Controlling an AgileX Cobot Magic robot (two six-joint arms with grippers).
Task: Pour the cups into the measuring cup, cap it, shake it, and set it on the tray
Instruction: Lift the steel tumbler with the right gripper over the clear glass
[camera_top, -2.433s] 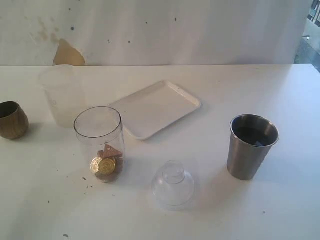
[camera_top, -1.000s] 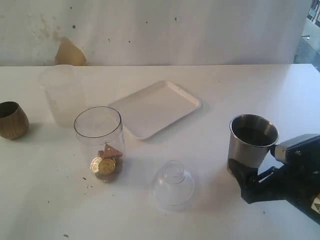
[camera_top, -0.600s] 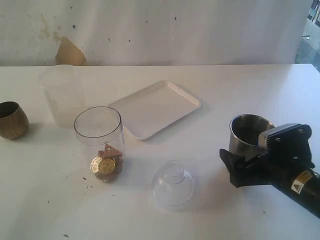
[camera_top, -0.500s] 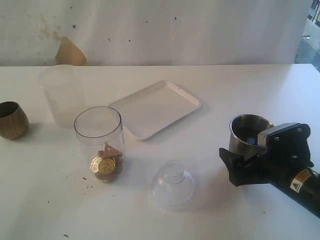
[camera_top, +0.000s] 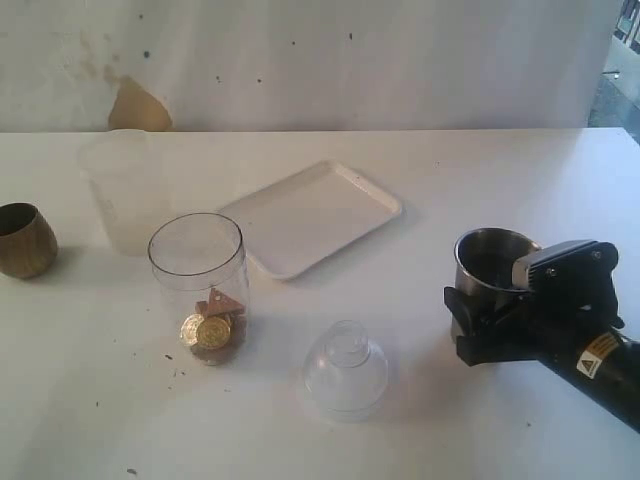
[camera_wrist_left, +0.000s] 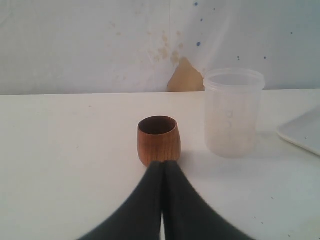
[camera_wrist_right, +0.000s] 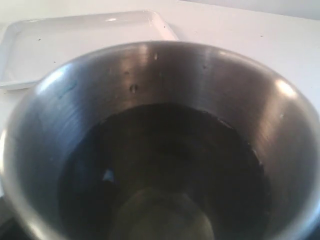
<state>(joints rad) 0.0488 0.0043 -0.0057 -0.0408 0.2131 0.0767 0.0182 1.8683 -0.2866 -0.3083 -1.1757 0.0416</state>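
Right claw (camera_top: 498, 312) sits at the steel tumbler (camera_top: 488, 262) on the right side of the bench (camera_top: 450, 170), toward its near edge. One black finger is across the tumbler's lower front wall, the other part of the claw is at the rim's right side, so the tumbler lies between the fingers. They are clamped on it. Tumbler base is hidden behind the claw. In the right wrist view the tumbler (camera_wrist_right: 160, 150) fills the frame, mouth toward the camera. Its inside is dark, and the contents are too blurred to name.

Left claw (camera_wrist_left: 162, 165) is clenched, fingers pressed together with nothing between them. Its tips are well short of the brown wooden cup (camera_wrist_left: 158, 140), not touching it. The wooden cup (camera_top: 22, 240) stands upright at the bench's left edge.

The clear measuring cup (camera_top: 198, 285) stands upright and uncapped, left of the bench's middle and well apart from both claws. Gold coins (camera_top: 208, 332) and brown bits lie in its bottom. A frosted white cup (camera_top: 125, 195) stands behind it, toward the far edge. The white tray (camera_top: 310, 215) lies flat mid-bench with nothing on it. The clear dome cap (camera_top: 346, 370) rests on the bench near the near edge, between the measuring cup and the tumbler.
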